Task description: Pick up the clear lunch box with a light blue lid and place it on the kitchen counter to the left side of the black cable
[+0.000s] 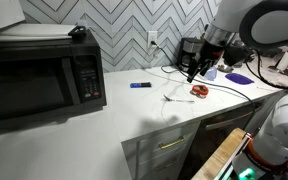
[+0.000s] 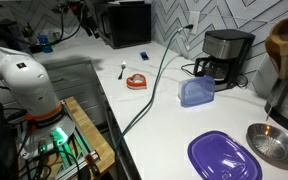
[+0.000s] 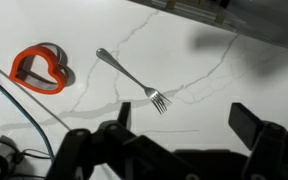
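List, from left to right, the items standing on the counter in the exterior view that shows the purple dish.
In order: fork → red heart-shaped object → lunch box → coffee maker → metal bowl.

The arm bends over and points downward, its fingers spread wide apart.

the room was brightly and evenly lit, and the white worktop came out nearly washed out in both exterior views. in my wrist view my end effector sat dark and out of focus along the bottom, a soft shadow smeared the top right corner, and the fork looked fairly sharp.
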